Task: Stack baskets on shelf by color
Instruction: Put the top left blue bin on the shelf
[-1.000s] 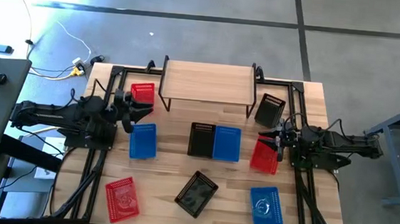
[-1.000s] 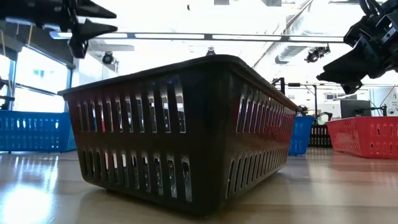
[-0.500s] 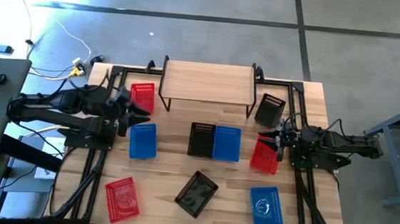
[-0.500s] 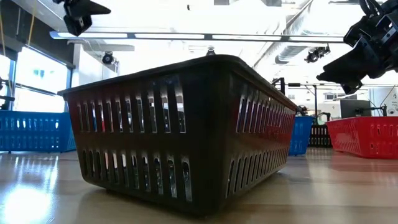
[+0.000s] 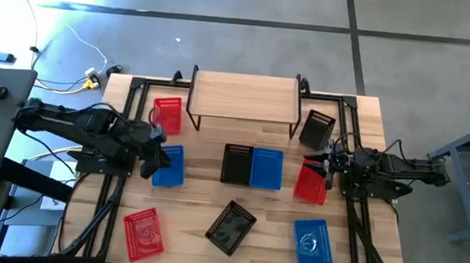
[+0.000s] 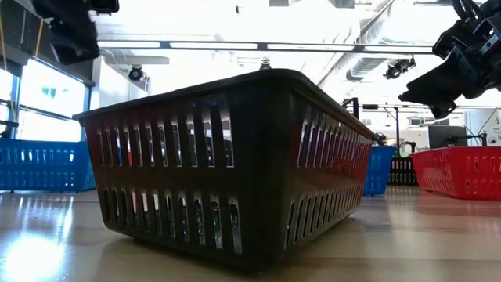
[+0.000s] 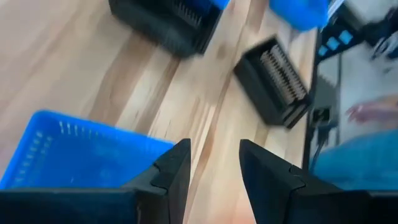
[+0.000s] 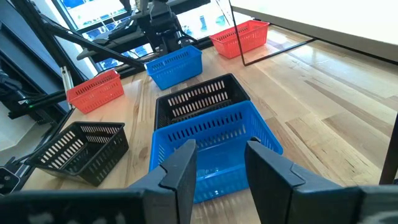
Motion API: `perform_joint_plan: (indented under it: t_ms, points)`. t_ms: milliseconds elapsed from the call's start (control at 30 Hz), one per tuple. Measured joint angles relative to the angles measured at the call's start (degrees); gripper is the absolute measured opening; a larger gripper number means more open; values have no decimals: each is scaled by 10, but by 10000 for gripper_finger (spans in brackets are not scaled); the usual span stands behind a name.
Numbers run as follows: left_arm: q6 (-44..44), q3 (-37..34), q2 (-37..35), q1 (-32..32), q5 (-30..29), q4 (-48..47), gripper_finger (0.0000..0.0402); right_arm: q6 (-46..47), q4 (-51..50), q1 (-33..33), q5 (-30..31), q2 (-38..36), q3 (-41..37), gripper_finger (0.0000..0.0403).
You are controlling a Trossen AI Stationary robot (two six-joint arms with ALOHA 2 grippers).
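Nine baskets on the table, none on the shelf [image 5: 245,94] yet, so we're at the very first pick. Left gripper [image 5: 154,153] hangs over the near edge of the left blue basket [image 5: 168,165], fingers [image 7: 171,168] spread with a clear gap, nothing between them. In its wrist view that basket's rim sits just under the fingertips.

Right gripper [image 5: 315,161] waits above the far end of the right red basket [image 5: 309,184], fingers [image 8: 180,167] apart and empty, looking toward the centre blue basket [image 8: 208,140] and the black basket [image 8: 199,98] touching it.

Our read: left arm is approaching the blue basket for a grasp. Next move calls for dropping the fingers so they straddle one wall of it, then closing and carrying it to the shelf. The wall is thin and perforated, so we'd want one finger inside the rim and one outside, not landing on top of it.
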Motion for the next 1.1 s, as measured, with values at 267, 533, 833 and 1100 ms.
perform_joint_plan:
  t_ms: [267,533,833,1100]
  points:
    - [-35,0,62,-74,-32,-7,126,0,0,0,0,0,0,122]
    - [-38,0,151,-106,-34,-10,126,0,0,0,0,0,0,122]
    - [-35,0,241,-110,-30,-9,126,0,0,0,0,0,0,122]
    - [-34,0,291,-109,-31,-9,126,0,0,0,0,0,0,122]
